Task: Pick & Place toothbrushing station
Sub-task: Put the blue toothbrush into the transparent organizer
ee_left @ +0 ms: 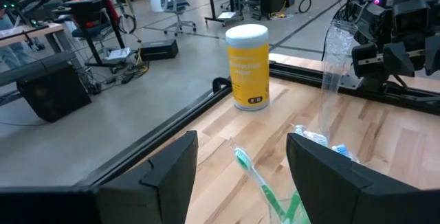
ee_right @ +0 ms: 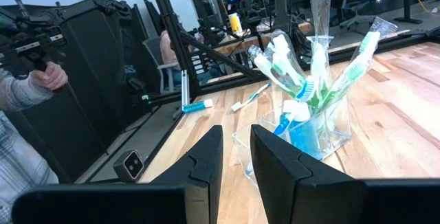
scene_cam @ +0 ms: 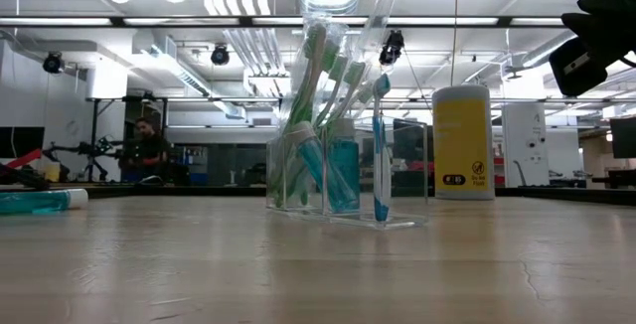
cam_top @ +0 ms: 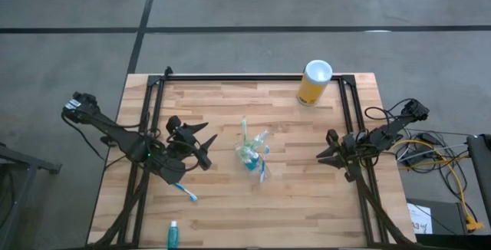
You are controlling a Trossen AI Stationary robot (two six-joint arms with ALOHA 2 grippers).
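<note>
Clear cup (scene_cam: 343, 180) upright mid-table, toothbrushes (scene_cam: 316, 76) leaning bristles-up; left gripper (cam_top: 201, 149) spread; right gripper (cam_top: 328, 149) narrow, empty.

— what's the table (cam_top: 230, 196) made of?
— pale wood strips, smooth, with a dull sheen; the frame (cam_top: 230, 77) round it looks like matt black metal.
— and the cup (scene_cam: 343, 180)?
— clear glossy plastic, see-through. the toothbrushes (ee_right: 357, 59) in it are smooth plastic, some in crinkly clear wrap.
— the yellow canister (ee_left: 248, 66)?
— smooth, with a satin label.
</note>
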